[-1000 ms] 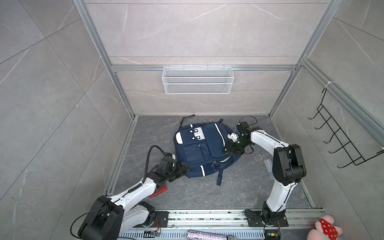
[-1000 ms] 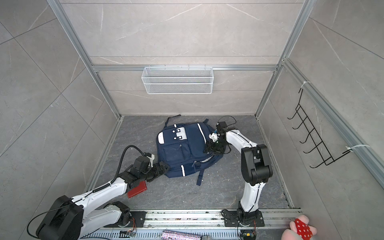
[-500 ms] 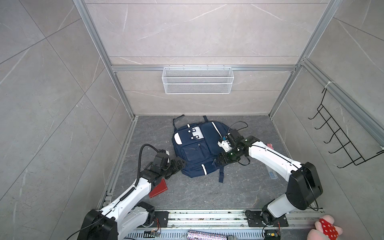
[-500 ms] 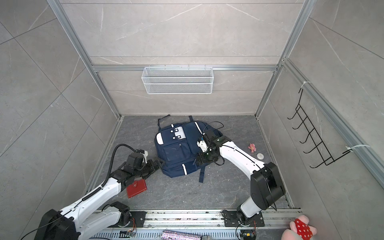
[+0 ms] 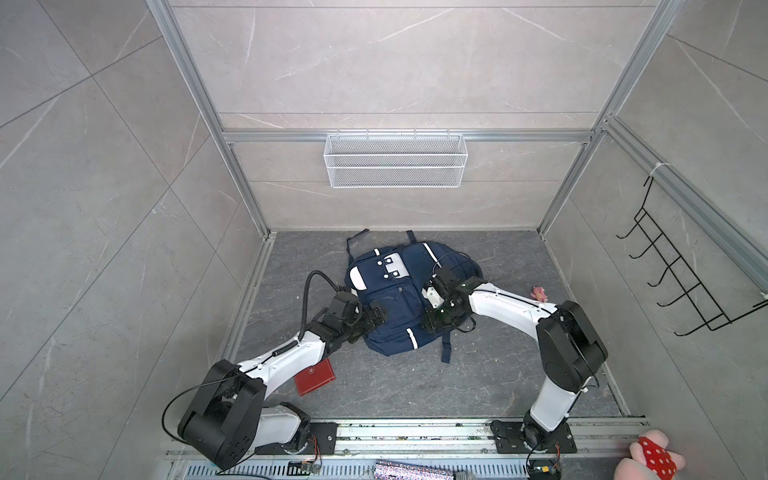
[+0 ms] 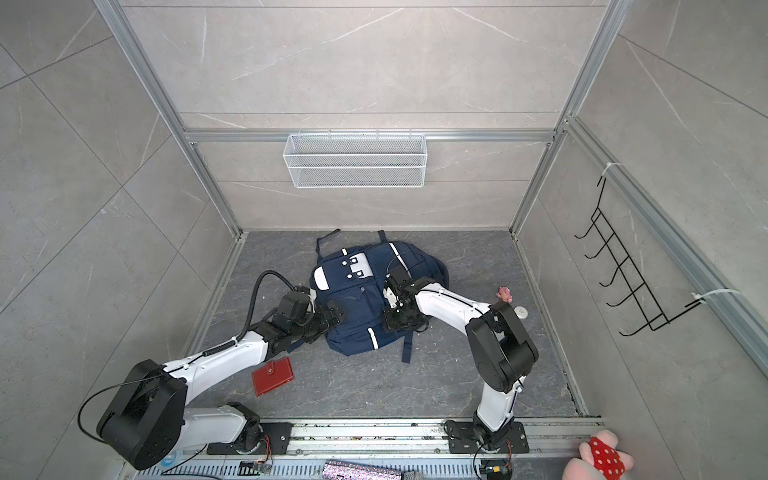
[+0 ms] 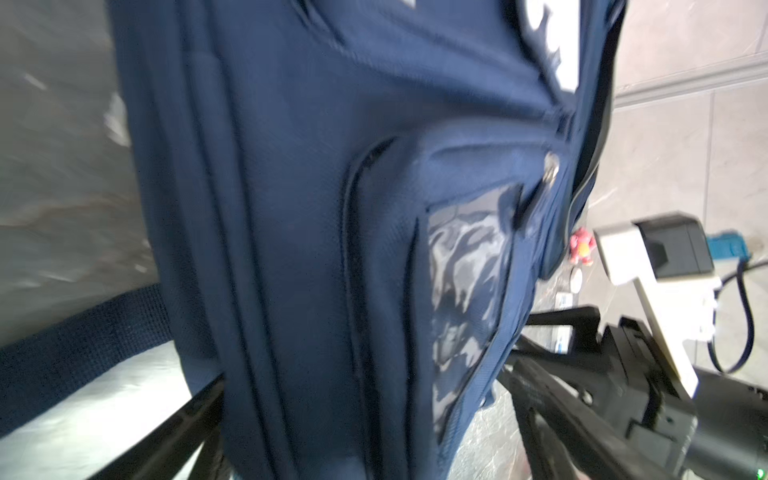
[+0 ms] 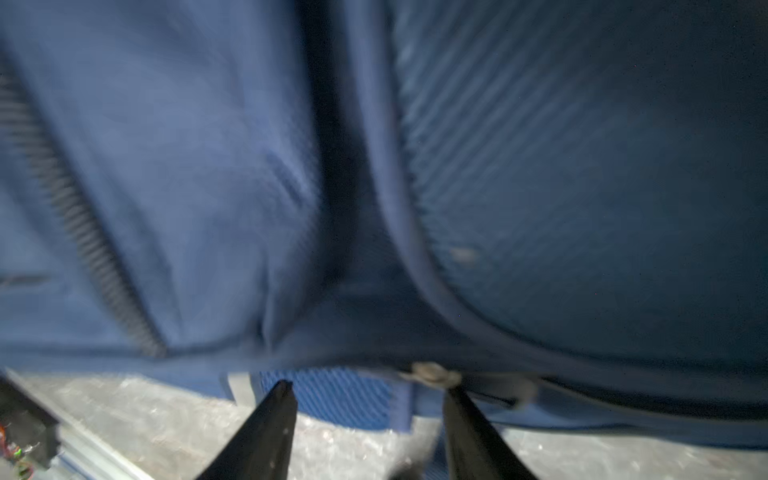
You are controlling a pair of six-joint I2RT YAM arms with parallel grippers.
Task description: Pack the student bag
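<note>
1. Navy bag [image 5: 395, 303] lies flat on the grey floor [image 5: 498, 374], mid-cell and front up.
2. Left gripper [image 5: 376, 319] sits at the bag's left edge, its jaws spread wide with the bag's side between them.
3. Right gripper [image 8: 368, 388] meets the bag's right edge with its jaws parted, one fingertip [image 8: 453, 395] beside a zip pull [image 8: 432, 372].
4. Red wallet [image 5: 314, 377] lies on the floor just beside the left arm.

The dark grey marbled bench [image 5: 395, 386] carries the student bag [image 5: 395, 299], lying flat near its middle. A red wallet [image 6: 272, 376] lies nearer the front left. A pink toy [image 5: 539, 293] and a white disc [image 6: 520, 311] lie by the right edge.
</note>
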